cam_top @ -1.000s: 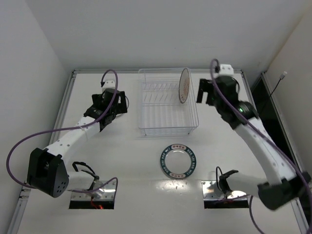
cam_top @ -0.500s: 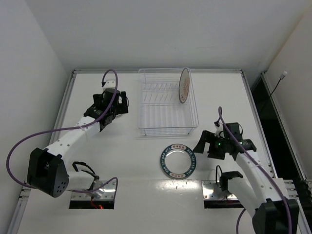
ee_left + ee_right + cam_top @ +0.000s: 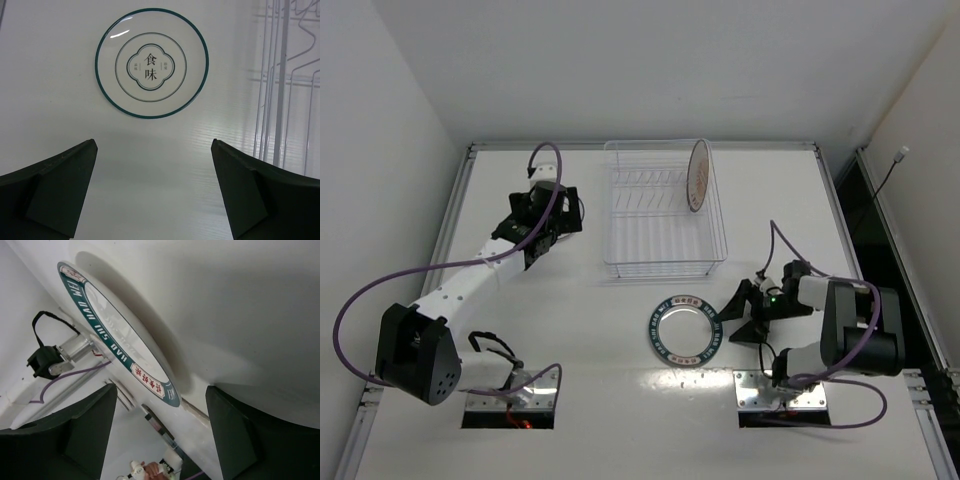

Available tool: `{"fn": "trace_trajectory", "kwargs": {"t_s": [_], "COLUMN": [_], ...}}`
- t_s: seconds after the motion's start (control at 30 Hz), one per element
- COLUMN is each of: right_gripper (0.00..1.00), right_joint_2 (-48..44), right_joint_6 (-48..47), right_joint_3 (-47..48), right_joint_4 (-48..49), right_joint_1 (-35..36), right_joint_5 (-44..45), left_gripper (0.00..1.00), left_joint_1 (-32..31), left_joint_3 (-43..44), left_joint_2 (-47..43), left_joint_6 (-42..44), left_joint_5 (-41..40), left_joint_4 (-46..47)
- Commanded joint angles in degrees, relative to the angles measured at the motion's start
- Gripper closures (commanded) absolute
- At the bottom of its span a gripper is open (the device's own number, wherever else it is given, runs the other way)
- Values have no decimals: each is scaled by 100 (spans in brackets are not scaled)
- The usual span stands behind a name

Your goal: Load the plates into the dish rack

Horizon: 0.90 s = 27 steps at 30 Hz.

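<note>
Teal-rimmed plate (image 3: 686,330) beside right tool (image 3: 740,316) — rack (image 3: 660,268) beyond.

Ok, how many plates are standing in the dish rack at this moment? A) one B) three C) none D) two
A: only the brown-rimmed plate stands upright in the dish rack; the teal-rimmed plate and the thin-ringed plate lie flat on the table outside it.
</note>
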Motion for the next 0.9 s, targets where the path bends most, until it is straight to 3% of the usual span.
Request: {"fn": "trace_trajectory", "kwargs": {"t_s": [0.0,0.27,0.43,0.63,0.73,0.87], "right_gripper": [32,63,76,99,100,100], "right_joint_2": [151,1048,1137,452,4,-1293], "right_joint_6": [-337,-399,-294,-240,-240,-38], "right_joint_3": [56,311,381,381,381,512], "right_joint_4": [701,1018,1018,527,96,-736], "right_joint_1": [131,289,473,632,685,965], "right_joint_5": [35,-307,-237,307,580,870], "left_gripper": [2,2,2,1,1,1], "left_joint_1": [-37,-37,-37,-37,-37,-37], "left_joint_3": [189,189,189,189,241,242], "left_joint_2": [-131,-131,-131,-131,-131,-131], "left_joint_6": [-5,-5,48,48,48,48], "left_joint_5": [-179,-293,-346,-346,-346,-451], "left_joint_4": [99,99,99,99,46,46]}}
